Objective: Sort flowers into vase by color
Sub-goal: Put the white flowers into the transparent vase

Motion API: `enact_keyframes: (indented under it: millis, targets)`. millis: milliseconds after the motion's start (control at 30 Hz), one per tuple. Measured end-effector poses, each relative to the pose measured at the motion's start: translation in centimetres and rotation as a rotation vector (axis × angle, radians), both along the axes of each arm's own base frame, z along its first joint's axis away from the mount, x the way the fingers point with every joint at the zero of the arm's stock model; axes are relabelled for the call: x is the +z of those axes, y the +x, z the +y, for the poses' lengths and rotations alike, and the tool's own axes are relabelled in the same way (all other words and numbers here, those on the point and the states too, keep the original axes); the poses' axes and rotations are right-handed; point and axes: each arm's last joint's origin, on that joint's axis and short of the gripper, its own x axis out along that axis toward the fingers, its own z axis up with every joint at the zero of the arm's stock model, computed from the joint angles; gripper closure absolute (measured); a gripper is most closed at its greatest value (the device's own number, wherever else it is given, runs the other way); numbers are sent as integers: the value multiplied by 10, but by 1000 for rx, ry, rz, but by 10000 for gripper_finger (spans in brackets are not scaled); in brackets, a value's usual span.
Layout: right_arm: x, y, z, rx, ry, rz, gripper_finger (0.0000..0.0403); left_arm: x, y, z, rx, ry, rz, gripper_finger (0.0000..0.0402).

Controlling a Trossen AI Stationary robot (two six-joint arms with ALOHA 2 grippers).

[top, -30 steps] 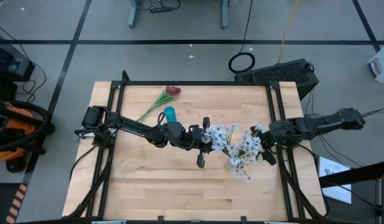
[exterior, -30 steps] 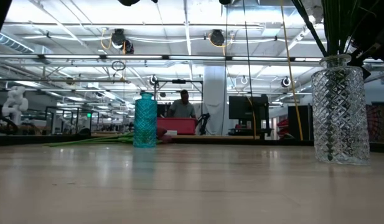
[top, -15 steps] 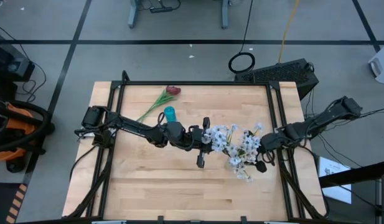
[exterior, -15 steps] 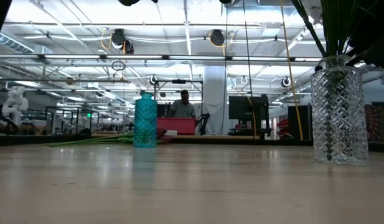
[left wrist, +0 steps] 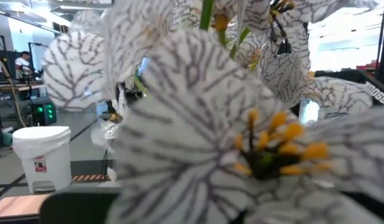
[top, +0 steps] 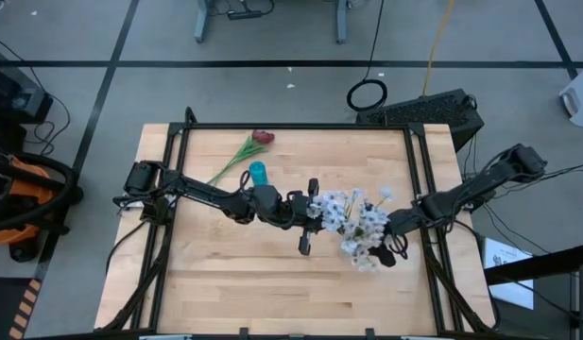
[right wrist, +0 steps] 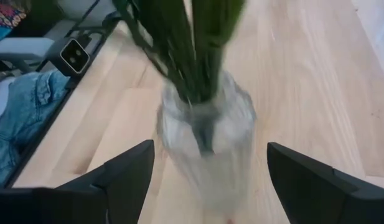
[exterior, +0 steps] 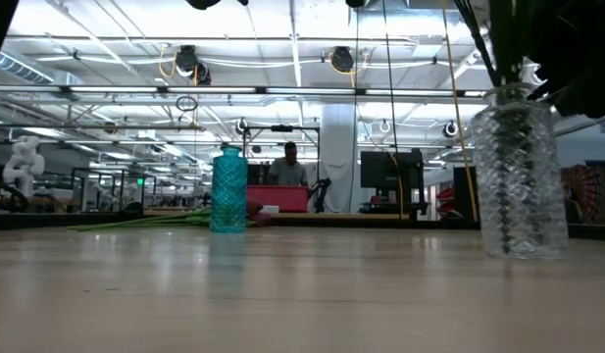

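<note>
A clear cut-glass vase [exterior: 523, 176] [right wrist: 207, 124] stands at the table's right and holds green stems [right wrist: 179, 43] topped by white blossoms [top: 367, 234]. My right gripper [top: 390, 241] [right wrist: 210, 149] is open, with one finger on each side of the vase's body. At mid-table my left gripper [top: 315, 212] is raised and shut, with a spray of white flowers [top: 331, 203] [left wrist: 241, 124] right in front of it. A teal vase [top: 258, 174] [exterior: 228, 189] stands at the far left. A dark red flower [top: 263, 138] lies beside it on its stem. The white flower spray stands in the clear vase. The blossoms fill the left wrist view and hide the fingertips. My right gripper's fingers [right wrist: 132, 165] come at the clear vase slanting down from the table's right. One stands close against its wall [right wrist: 162, 127], but whether it touches cannot be told.
Black frame rails [top: 426, 179] run along the table's sides. Bare wood [top: 272, 293] lies toward the near edge. A person's jeans [right wrist: 17, 118] show beside the table in the right wrist view. Another person [exterior: 289, 167] sits far behind the table.
My right gripper has moved toward the table's left and downward, coming around the clear vase. The vase, with its white flowers, has shifted a little toward the table's left.
</note>
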Motion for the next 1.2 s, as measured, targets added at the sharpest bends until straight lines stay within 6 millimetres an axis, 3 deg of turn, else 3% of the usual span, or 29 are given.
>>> enact_keyframes:
  millis: [400, 533, 733, 1200]
  targets:
    - [-5, 7, 3, -35, 19, 2, 103, -2, 0, 0, 6, 34, 10, 381]
    - [-4, 6, 5, -46, 8, -9, 79, -2, 0, 0, 6, 36, 14, 381]
    - [1, 4, 9, -89, 14, -65, 12, -3, 1, 0, 6, 41, 28, 381]
    - [-7, 13, 15, -114, -81, -108, 3, -3, 1, 0, 10, 62, 23, 381]
